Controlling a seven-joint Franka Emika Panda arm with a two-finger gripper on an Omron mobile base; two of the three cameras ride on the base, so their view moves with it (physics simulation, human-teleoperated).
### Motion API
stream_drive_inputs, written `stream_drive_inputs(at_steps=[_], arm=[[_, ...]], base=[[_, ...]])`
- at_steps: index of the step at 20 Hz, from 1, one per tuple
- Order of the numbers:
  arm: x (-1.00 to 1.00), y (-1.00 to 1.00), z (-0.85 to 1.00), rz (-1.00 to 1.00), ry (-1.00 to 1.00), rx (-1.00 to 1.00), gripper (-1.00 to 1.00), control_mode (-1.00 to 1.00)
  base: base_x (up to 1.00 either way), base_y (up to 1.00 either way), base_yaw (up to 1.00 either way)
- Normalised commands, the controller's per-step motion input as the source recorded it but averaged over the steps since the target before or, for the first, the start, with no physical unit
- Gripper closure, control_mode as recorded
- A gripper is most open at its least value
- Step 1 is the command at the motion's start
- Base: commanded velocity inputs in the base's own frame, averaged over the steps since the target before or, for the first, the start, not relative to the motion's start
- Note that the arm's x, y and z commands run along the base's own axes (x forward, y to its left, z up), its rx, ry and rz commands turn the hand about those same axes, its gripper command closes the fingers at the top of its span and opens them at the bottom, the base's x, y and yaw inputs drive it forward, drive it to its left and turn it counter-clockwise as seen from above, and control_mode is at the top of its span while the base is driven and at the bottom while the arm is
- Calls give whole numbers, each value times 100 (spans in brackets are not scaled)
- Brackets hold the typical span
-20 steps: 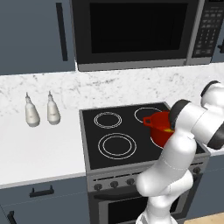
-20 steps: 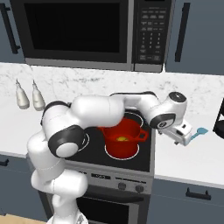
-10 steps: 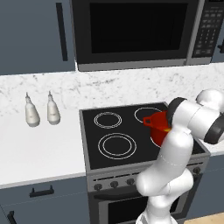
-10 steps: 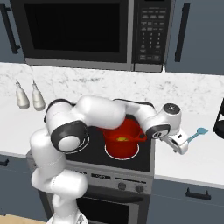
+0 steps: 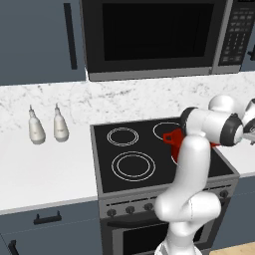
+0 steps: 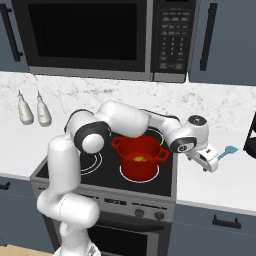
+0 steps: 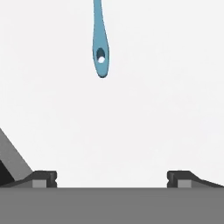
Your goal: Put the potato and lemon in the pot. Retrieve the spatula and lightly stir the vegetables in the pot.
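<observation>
The gripper point(image 6: 209, 162) hangs low over the white counter point(image 6: 220, 182) to the right of the stove point(image 6: 107, 172), its fingers spread wide apart with nothing between them. Just beyond it lies the spatula point(image 6: 226, 152), flat on the counter, apart from the fingertips. Seen from the hand, the spatula's point(image 7: 100, 37) blue handle end, with its small hanging hole, points toward the gripper point(image 7: 112, 177) and sits a little left of the middle of the gap.

The arm reaches across the front of the stove to get there, passing close by the pot point(image 6: 139, 157). The pot stands on the front right burner, and inside it the yellow lemon point(image 6: 139, 159) rests on the bottom. From the left side the pot point(image 5: 174, 139) is mostly hidden behind the arm.

Two pale bottles point(image 6: 33, 109) stand side by side on the counter left of the stove, and a microwave point(image 6: 97, 37) hangs above it.
</observation>
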Motion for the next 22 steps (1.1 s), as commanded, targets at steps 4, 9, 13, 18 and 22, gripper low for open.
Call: stream_drive_inputs(at_steps=[4,9,13,18,22], arm=[[13,-12,-25,0,-3,0,-100,-100],[16,-4,-35,0,0,0,-100,-100],[27,0,-34,-1,1,0,-100,-100],[37,0,-20,-2,10,0,-100,-100],[15,-7,-17,0,5,0,-100,-100]], base=[[0,0,0],[0,0,0],[0,0,0],[0,0,0],[0,0,0]])
